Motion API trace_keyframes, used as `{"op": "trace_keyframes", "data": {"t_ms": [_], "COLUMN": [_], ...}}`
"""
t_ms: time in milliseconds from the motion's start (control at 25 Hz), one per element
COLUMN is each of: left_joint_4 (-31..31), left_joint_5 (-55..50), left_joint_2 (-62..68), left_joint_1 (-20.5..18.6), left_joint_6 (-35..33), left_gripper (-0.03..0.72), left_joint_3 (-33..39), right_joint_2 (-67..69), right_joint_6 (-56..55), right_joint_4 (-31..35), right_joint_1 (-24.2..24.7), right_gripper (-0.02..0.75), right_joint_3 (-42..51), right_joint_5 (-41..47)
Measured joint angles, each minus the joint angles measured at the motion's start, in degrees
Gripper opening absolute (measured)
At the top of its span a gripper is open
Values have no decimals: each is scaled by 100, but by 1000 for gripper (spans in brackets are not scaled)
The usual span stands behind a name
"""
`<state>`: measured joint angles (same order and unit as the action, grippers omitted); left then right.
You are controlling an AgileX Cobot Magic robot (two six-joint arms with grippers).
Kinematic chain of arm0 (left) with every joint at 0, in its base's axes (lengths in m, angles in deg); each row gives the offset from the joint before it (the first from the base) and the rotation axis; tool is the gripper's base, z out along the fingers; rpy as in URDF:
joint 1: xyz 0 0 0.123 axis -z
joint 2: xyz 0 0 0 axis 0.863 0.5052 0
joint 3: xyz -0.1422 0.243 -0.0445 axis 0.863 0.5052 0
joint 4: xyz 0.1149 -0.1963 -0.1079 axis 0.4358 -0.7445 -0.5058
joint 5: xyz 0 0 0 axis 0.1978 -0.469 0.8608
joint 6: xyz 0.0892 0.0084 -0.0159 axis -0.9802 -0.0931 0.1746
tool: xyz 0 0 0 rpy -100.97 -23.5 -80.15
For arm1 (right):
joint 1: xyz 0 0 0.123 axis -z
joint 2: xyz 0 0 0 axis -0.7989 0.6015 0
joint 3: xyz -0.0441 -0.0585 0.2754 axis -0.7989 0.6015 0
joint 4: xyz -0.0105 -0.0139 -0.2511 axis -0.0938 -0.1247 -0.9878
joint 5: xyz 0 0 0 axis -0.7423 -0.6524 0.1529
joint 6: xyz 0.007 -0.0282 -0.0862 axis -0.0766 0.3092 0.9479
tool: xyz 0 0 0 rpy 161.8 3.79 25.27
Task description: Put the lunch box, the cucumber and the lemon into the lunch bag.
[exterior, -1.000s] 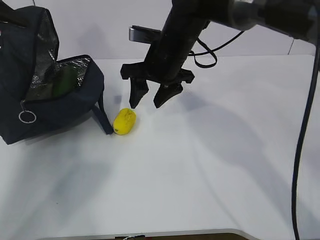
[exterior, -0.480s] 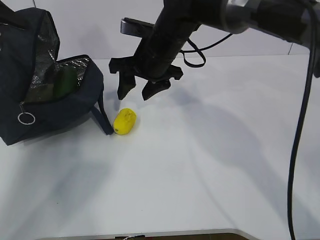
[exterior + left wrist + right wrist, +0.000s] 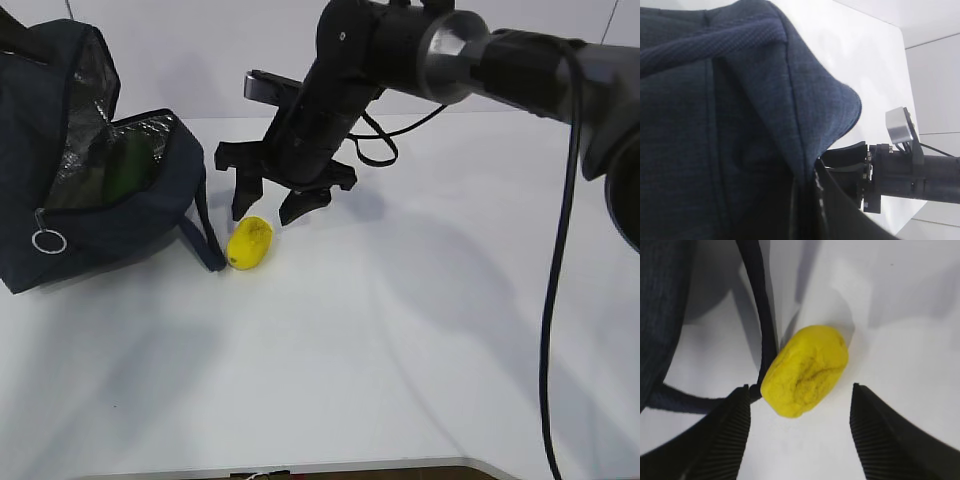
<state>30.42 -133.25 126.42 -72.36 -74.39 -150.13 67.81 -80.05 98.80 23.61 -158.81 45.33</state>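
Straddling lemon (image 3: 805, 371): right gripper (image 3: 268, 207) fingers wide, empty, ready to close; bag handle (image 3: 760, 315) touches lemon by left finger. Left gripper shut, holding bag (image 3: 100, 200) open.

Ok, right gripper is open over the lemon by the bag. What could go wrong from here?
1. The bag's handle strap lies right against the lemon, close to the left finger; closing could pinch the strap too.
2. The lemon is oval and loose on the table, so it may roll or squirt out of the right gripper.
3. The lunch bag already holds the cucumber, narrowing the opening.
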Motion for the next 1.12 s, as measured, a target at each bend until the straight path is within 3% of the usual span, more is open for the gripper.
{"op": "trace_keyframes", "data": {"t_ms": [1120], "left_joint_4": [128], "left_joint_5": [-24], "left_joint_2": [0], "left_joint_1": [0], "left_joint_6": [0], "left_gripper": [-17], "left_joint_3": [0], "right_joint_2": [290], "right_joint_6": [-322], "right_joint_4": [-57], "right_joint_1": [-96], "right_gripper": [498], "right_joint_3": [0], "right_joint_5": [-641]}}
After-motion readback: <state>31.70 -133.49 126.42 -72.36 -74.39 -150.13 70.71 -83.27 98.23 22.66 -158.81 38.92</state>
